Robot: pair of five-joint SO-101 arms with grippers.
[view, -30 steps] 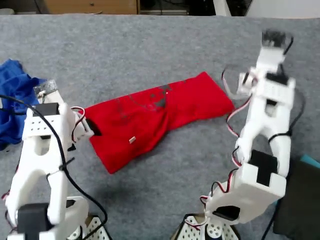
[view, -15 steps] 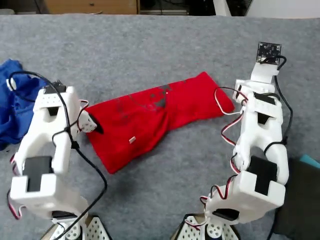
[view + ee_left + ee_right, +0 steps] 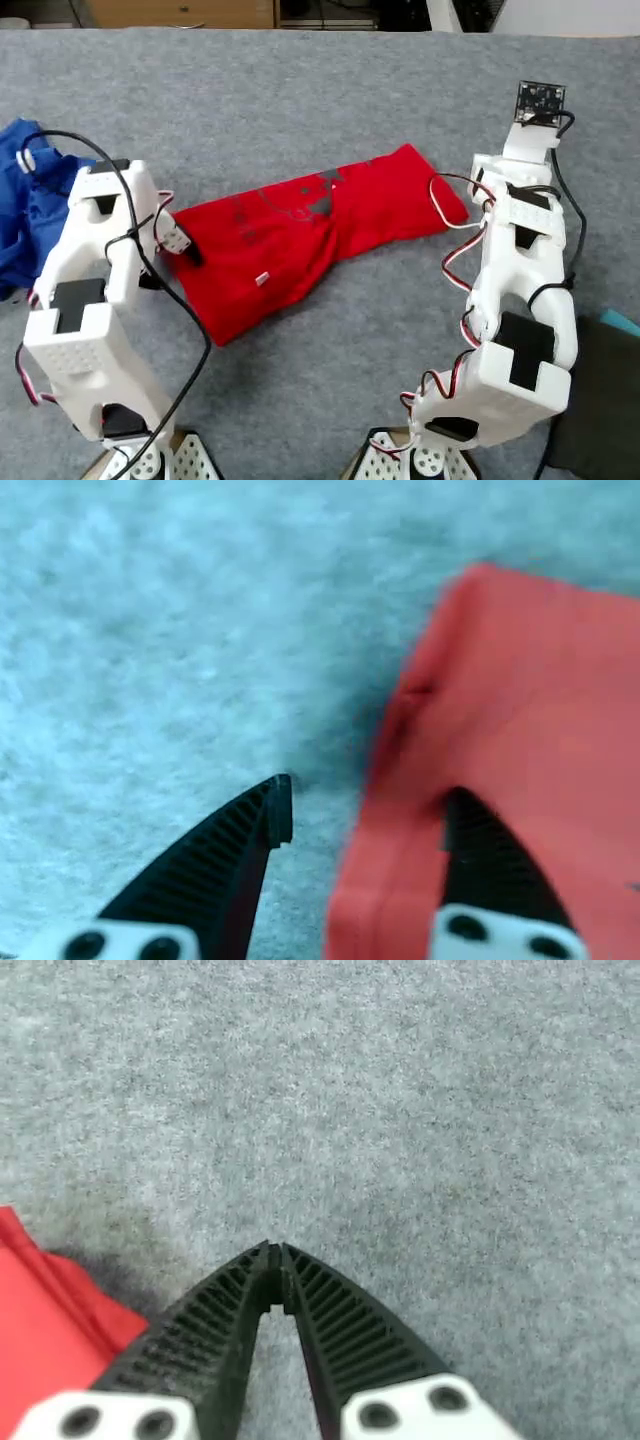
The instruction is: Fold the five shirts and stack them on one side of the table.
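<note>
**Red shirt's near hem lies between the left jaws**

Grey felt covers the table (image 3: 300, 90), and the red shirt (image 3: 300, 235) is laid flat across its middle, already doubled into a long band. In the high view its long axis runs from about 8 o'clock to about 2 o'clock, with the broader end at 8 and the narrower end at 2. A heap of blue cloth (image 3: 25, 200) is bunched at the table's 9 o'clock edge, just beyond the left arm. A dark cloth (image 3: 600, 400) is seen at the 4 o'clock corner.

The left gripper (image 3: 180, 243) is set at the shirt's 9 o'clock end. Its jaws are spread wide. In the left wrist view one jaw is seen over bare felt, while the other is over the red cloth, so the folded edge lies between them and nothing is clamped yet.

The right gripper (image 3: 272, 1250) is held over bare felt just off the shirt's 3 o'clock end. Its jaws are pressed together with nothing between them, and only a red corner is caught at the side of the right wrist view.

The left arm is therefore judged the better placed, since the cloth is already straddled. The coming move is judged to turn on that hem being pinched and carried along the band's long axis toward 2 o'clock. If the right arm is to be used, its jaws would have to be opened first, with the shirt lying toward 9 o'clock from it.
</note>
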